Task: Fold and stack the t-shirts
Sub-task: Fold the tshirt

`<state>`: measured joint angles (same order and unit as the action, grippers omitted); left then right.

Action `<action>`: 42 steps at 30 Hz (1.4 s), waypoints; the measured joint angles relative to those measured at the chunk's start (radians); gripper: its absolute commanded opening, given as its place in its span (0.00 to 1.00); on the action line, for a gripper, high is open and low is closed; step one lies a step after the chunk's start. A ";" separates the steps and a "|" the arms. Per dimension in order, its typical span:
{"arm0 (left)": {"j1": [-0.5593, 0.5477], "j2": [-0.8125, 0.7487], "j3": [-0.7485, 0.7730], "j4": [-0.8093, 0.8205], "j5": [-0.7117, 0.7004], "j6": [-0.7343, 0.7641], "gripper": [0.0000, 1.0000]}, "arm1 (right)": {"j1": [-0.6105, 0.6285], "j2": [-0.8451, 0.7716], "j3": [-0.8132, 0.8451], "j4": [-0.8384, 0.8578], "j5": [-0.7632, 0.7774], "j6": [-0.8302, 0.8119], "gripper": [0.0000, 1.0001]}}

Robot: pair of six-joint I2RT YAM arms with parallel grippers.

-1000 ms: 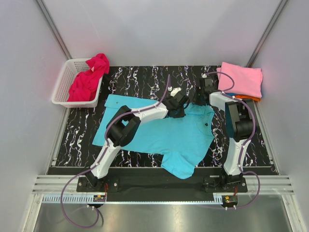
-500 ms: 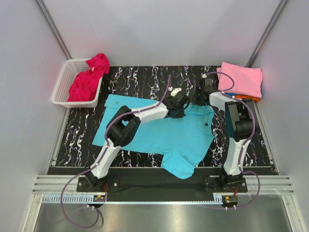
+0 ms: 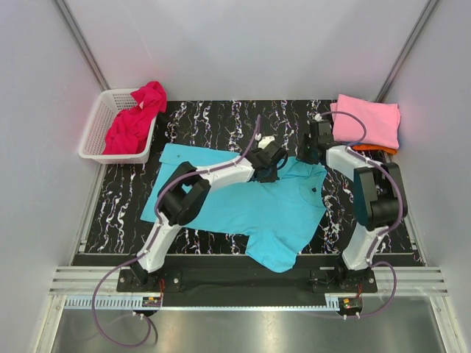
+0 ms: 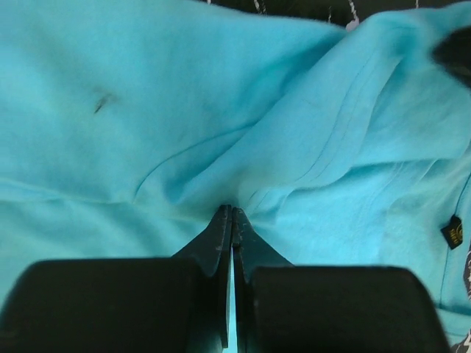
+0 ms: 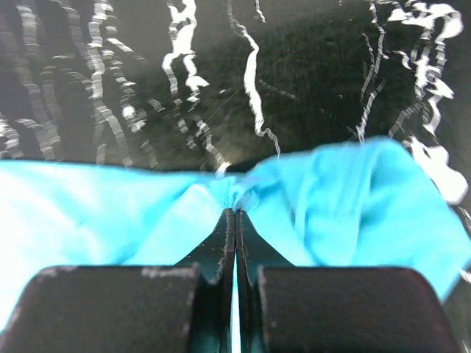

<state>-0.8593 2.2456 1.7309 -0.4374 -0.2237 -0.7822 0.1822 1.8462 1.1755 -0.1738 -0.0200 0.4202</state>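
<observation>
The left fingers (image 4: 213, 246) are pressing together on a fold of the turquoise t-shirt (image 3: 243, 209) near its collar. The right fingers (image 5: 252, 243) are pinching its far right edge. The shirt is lying spread across the middle of the table (image 3: 199, 118), with the folded pink t-shirt (image 3: 368, 121) sitting at the far right corner.

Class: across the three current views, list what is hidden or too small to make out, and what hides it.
Top view: the folded pink t-shirt covers the stack beneath; little but an orange sliver shows.
Top view: the left arm covers part of the turquoise t-shirt's body.
Top view: the magenta t-shirt hides the white lattice basket's floor.
Left wrist view: the black label's print is too small to read.
</observation>
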 measured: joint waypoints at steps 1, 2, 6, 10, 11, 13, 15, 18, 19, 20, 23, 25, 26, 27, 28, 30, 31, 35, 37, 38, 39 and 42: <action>-0.001 -0.009 -0.009 -0.003 -0.003 0.000 0.00 | 0.000 -0.033 -0.013 -0.005 0.000 0.004 0.00; -0.002 -0.022 -0.021 -0.007 -0.006 0.000 0.00 | 0.000 -0.066 -0.025 -0.010 0.000 0.006 0.00; -0.008 -0.069 -0.053 -0.023 -0.021 0.000 0.00 | 0.000 -0.177 -0.053 -0.031 0.000 0.014 0.00; -0.020 -0.106 -0.071 -0.027 -0.032 -0.001 0.00 | 0.000 -0.241 -0.062 -0.058 0.002 0.016 0.00; -0.024 -0.111 -0.071 -0.028 -0.032 -0.002 0.00 | 0.000 -0.249 -0.067 -0.061 0.002 0.016 0.00; -0.030 -0.113 -0.071 -0.025 -0.031 -0.002 0.08 | 0.000 -0.258 -0.078 -0.071 0.002 0.016 0.00; -0.032 -0.113 -0.071 -0.029 -0.025 0.000 0.23 | 0.000 -0.259 -0.085 -0.083 0.003 0.016 0.00; -0.035 -0.113 -0.071 -0.028 -0.016 -0.007 0.30 | 0.000 -0.259 -0.091 -0.100 0.003 0.016 0.00; -0.036 -0.112 -0.070 -0.029 -0.016 -0.008 0.31 | 0.000 -0.259 -0.091 -0.103 0.003 0.016 0.00; -0.036 -0.111 -0.068 -0.031 -0.016 -0.008 0.32 | 0.000 -0.259 -0.091 -0.104 0.003 0.016 0.00; -0.036 -0.092 -0.039 -0.035 -0.016 -0.007 0.35 | 0.000 -0.254 -0.091 -0.104 0.002 0.016 0.00; -0.036 -0.066 -0.005 -0.033 -0.016 -0.004 0.35 | 0.000 -0.246 -0.091 -0.103 0.002 0.016 0.00; -0.036 -0.054 0.008 -0.031 -0.016 -0.003 0.36 | 0.000 -0.243 -0.091 -0.103 0.002 0.016 0.00; -0.036 -0.040 0.023 -0.032 -0.016 -0.003 0.36 | 0.000 -0.238 -0.091 -0.104 0.002 0.016 0.00; -0.036 -0.027 0.037 -0.032 -0.016 -0.001 0.36 | 0.000 -0.232 -0.091 -0.103 0.001 0.016 0.00; -0.036 0.003 0.065 -0.036 -0.016 0.000 0.36 | 0.000 -0.224 -0.091 -0.102 0.001 0.016 0.00; -0.036 0.019 0.081 -0.036 -0.016 0.000 0.36 | 0.000 -0.220 -0.091 -0.102 0.001 0.016 0.00; -0.036 0.056 0.103 -0.047 -0.018 -0.001 0.36 | 0.000 -0.208 -0.091 -0.101 0.001 0.016 0.00; -0.036 0.064 0.104 -0.051 -0.021 -0.001 0.36 | 0.000 -0.204 -0.091 -0.101 0.001 0.016 0.00; -0.036 0.066 0.109 -0.055 -0.021 -0.003 0.36 | 0.000 -0.203 -0.091 -0.100 0.001 0.016 0.00; -0.036 0.066 0.110 -0.055 -0.022 -0.004 0.36 | 0.000 -0.203 -0.091 -0.100 0.001 0.016 0.00; -0.036 0.075 0.123 -0.066 -0.024 -0.005 0.34 | 0.000 -0.201 -0.091 -0.100 0.001 0.015 0.00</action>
<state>-0.8951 2.3207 1.8538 -0.5037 -0.2478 -0.7868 0.1822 1.6451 1.0847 -0.2741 -0.0189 0.4351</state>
